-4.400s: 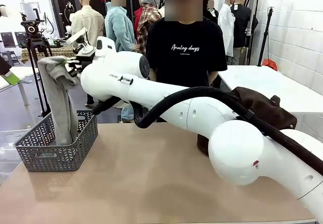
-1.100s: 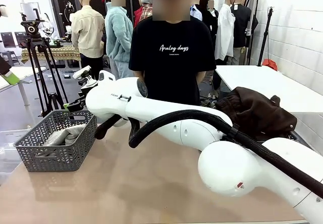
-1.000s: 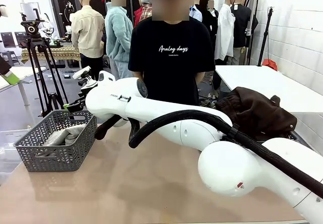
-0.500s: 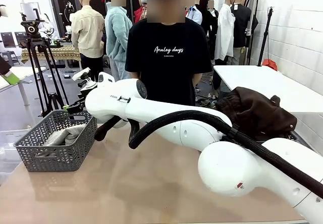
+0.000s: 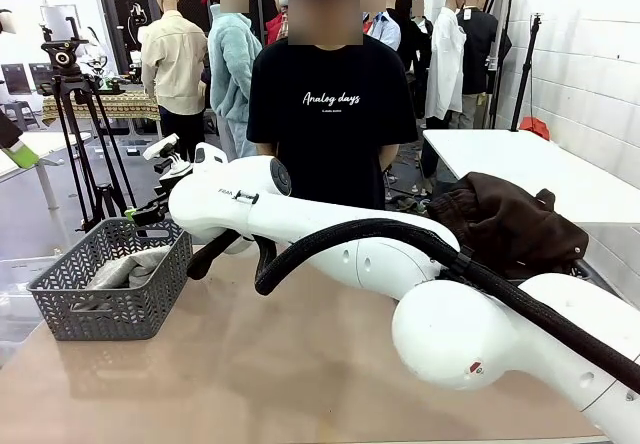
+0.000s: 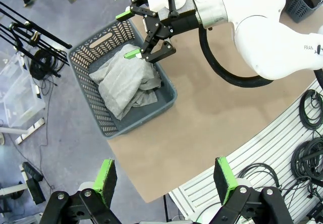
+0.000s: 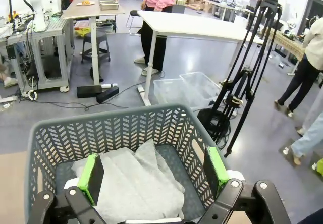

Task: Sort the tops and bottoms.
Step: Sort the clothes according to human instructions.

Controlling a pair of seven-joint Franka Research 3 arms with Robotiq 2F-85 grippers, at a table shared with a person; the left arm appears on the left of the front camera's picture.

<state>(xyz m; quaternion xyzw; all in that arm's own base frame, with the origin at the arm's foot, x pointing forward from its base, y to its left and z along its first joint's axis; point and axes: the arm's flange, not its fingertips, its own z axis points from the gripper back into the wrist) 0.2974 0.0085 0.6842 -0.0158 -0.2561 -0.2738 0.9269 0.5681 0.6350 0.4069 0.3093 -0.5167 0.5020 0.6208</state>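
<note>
The small light grey soft-knit T-shirt [image 6: 127, 81] is seen crumpled inside the grey plastic mesh basket [image 6: 87, 57] at the table's left end, its bulk laid along the basket's length. Just above it the right gripper [image 6: 132, 35] is held with its green-padded jaws spread apart and empty. The left gripper [image 6: 164, 179] is likewise held wide open, high above the tan table [image 6: 212, 118]. The dark brown cloth garment [image 5: 510, 219] is heaped at the table's right end.
</note>
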